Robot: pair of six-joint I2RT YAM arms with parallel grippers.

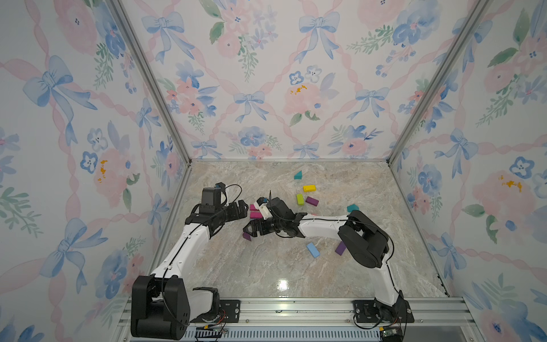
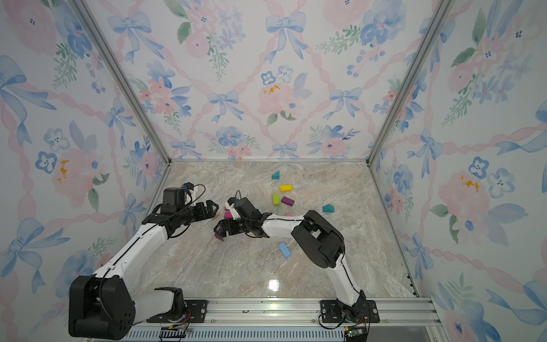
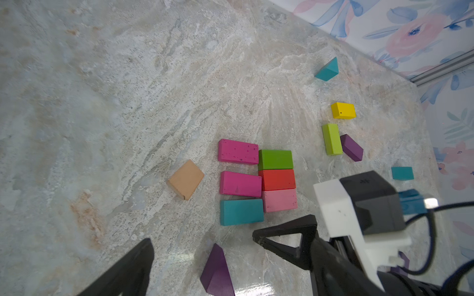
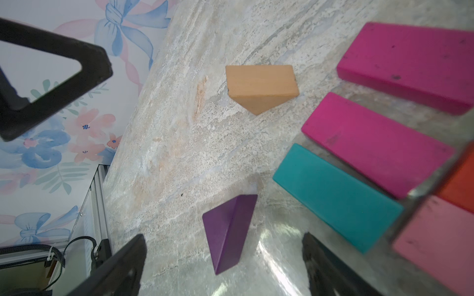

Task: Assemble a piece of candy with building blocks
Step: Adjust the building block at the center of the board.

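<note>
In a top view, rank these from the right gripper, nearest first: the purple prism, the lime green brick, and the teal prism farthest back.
1. purple prism: right at the tips of the open right gripper.
2. lime green brick: farther back, beside the purple brick.
3. teal prism: farthest back of the three.

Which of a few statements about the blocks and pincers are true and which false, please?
1. The right pincer grips the purple prism. False: its jaws stand open; the prism lies loose on the table.
2. The red brick sits between the green brick and the pink brick. True.
3. The tan prism touches the magenta bricks. False: bare table separates them.
4. The left pincer is open and empty. True.
5. The yellow brick is stacked on the lime brick. False: both lie on the table, apart.
</note>
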